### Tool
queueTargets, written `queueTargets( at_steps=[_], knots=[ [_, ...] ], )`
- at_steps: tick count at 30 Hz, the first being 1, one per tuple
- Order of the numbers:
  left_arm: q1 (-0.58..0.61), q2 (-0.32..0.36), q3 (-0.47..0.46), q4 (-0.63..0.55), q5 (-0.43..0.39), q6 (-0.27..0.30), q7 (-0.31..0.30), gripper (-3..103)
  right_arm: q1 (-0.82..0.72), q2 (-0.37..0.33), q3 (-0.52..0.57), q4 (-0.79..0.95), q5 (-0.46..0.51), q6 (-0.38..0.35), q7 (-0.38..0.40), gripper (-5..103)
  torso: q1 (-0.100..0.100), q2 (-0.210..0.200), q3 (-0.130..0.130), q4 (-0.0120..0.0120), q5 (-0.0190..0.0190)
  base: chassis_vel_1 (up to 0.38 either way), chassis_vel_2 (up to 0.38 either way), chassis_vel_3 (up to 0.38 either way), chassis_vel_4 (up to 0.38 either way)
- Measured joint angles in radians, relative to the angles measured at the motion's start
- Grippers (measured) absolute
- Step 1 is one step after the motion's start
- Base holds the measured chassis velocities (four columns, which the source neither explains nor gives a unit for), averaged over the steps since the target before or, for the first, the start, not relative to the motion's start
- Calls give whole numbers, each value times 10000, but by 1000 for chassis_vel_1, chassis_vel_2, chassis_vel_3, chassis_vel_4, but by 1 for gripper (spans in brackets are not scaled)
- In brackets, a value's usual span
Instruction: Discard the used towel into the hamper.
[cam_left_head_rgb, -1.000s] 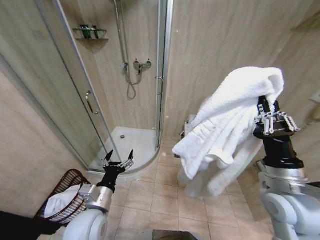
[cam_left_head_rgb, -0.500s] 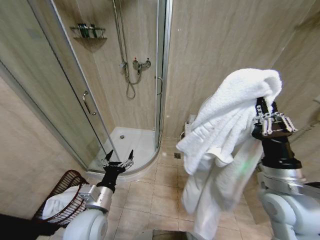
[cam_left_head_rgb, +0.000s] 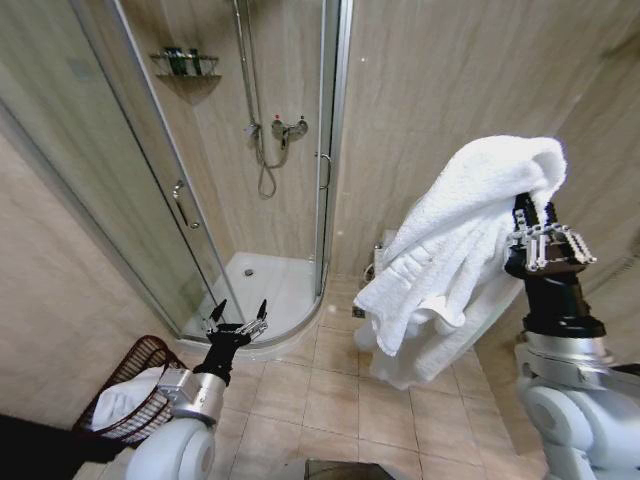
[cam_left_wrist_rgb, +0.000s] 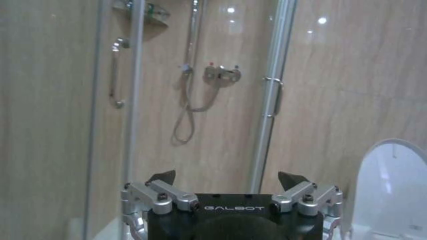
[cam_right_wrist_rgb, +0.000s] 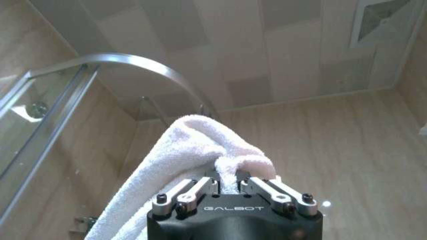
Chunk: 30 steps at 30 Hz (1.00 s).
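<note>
Now the biggest thing is the shower cabin (cam_left_head_rgb: 200, 180), with its curved glass door and a white tray (cam_left_head_rgb: 262, 285) whose rounded edge comes out onto the tiled floor (cam_left_head_rgb: 330, 390). This floor is bare between the tray edge and the right arm, so there is open room in the middle of the head view. On the back wall the shower mixer (cam_left_head_rgb: 285, 127) sits beside the vertical door frame.

Next in size is the white towel (cam_left_head_rgb: 455, 240). It hangs high on the robot's right side, draped over the right gripper (cam_left_head_rgb: 541, 240) and falling in thick folds to the left of it; its lower end hangs above the floor, apart from it. In the right wrist view the right gripper (cam_right_wrist_rgb: 229, 186) has its fingers closed tight on a pinched fold of the towel (cam_right_wrist_rgb: 193, 150).

The hamper (cam_left_head_rgb: 130, 395) stands at the lower left, against the wall and just beside the left arm, well apart from the towel. White cloth lies inside it.

Smallest, the left gripper (cam_left_head_rgb: 238, 318) is held low before the tray edge, its fingers spread wide with nothing between them; the left wrist view shows the same left gripper (cam_left_wrist_rgb: 227, 181) pointing at the cabin.
</note>
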<state>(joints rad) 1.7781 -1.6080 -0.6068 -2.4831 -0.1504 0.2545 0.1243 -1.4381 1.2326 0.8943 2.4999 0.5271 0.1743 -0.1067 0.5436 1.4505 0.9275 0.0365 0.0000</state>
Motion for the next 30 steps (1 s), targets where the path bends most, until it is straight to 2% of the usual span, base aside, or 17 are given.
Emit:
queueTargets(
  at_steps=[30],
  knots=[
    [0,0,-1,0,0,0,0,100,33,-40,91,0,118,75,-140,13,-3,-8,-3,1,1,113,108,107,112]
  ],
)
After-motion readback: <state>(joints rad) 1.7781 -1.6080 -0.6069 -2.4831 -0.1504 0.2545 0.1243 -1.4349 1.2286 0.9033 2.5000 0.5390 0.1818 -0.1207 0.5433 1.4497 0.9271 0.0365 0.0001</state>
